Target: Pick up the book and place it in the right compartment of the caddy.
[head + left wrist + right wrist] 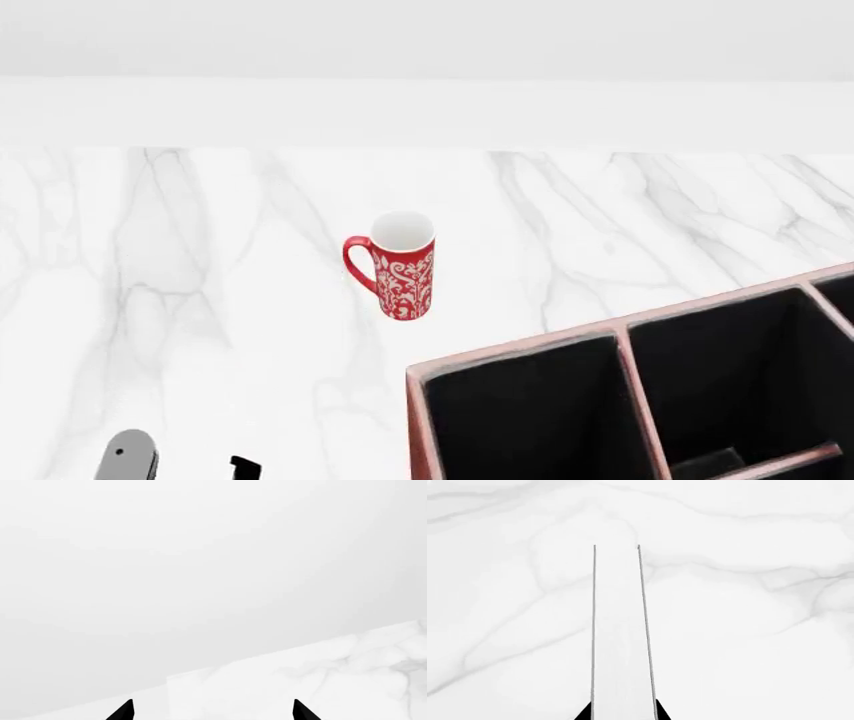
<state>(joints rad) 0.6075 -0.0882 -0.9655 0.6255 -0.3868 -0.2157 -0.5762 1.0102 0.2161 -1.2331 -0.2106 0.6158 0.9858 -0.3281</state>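
Observation:
In the right wrist view the book (620, 640) shows edge-on, white page edges between two thin dark cover lines, reaching away over the marble. My right gripper (622, 715) is shut on the book, a black fingertip (585, 714) on each side. Book and right gripper are out of the head view. The reddish-brown caddy (514, 352) with black-lined compartments fills the lower right of the head view. My left gripper (212, 711) is open and empty over the marble; part of it (243, 467) shows at the bottom left of the head view.
A red-and-white patterned mug (398, 265) stands upright on the white marble counter (200, 260), beyond the caddy's left corner. A pale wall runs along the counter's far edge.

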